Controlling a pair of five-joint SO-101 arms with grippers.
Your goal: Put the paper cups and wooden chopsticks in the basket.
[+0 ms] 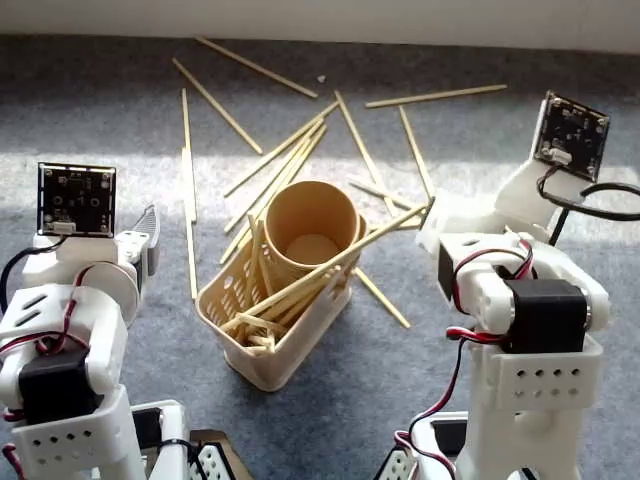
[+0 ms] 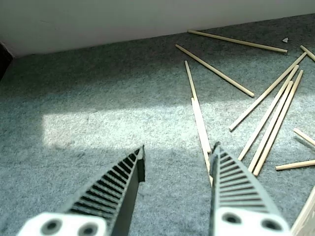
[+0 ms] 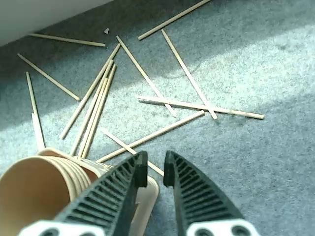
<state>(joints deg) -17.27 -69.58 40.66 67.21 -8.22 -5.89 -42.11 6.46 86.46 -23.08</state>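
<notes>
A cream basket point(image 1: 232, 300) stands at the middle of the grey carpet, with a stack of paper cups point(image 1: 310, 235) and several wooden chopsticks point(image 1: 290, 290) inside it. One long chopstick point(image 1: 380, 236) leans out over the rim toward my right gripper point(image 1: 428, 228). The right wrist view has that gripper point(image 3: 154, 160) narrowly open above the carpet beside the cups point(image 3: 34, 189), with nothing between its fingers. My left gripper point(image 1: 148, 232) sits left of the basket. It point(image 2: 178, 150) is partly open over bare carpet, next to a loose chopstick point(image 2: 199, 123).
Several loose chopsticks point(image 1: 290, 160) lie scattered on the carpet behind the basket, some reaching the white wall edge point(image 1: 400, 20). More chopsticks point(image 3: 197, 105) lie crossed ahead of the right gripper. Both arm bases flank the basket at the near side.
</notes>
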